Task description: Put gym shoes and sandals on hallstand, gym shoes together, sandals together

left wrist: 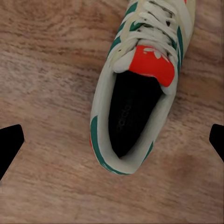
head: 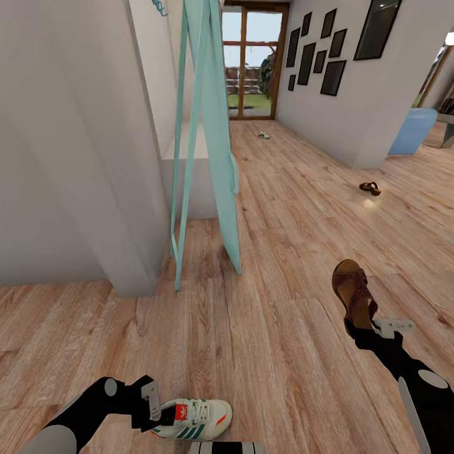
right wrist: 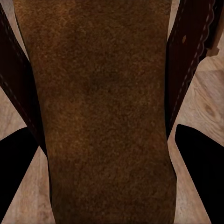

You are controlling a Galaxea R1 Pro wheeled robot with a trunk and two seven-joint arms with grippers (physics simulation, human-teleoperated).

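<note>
Right jaws grip a sandal (head: pixel 354 294); left jaws hold a gym shoe (head: pixel 194 419).

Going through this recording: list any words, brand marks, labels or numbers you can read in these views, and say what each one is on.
No text reads clearly.
Gym shoe: a pale emblem on its red-orange tongue patch, no letters legible.
Same shoe's dark insole: faint print, too blurred to read.
Right gripper: small dark marks on its grey bracket, too small to read.
Framed pictures on the wall: dark, nothing legible.
Sandal: no marking visible.

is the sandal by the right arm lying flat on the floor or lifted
Lifted. The sandal is held heel-first in the right tool, toe tilted upward above the corridor floor.
</note>
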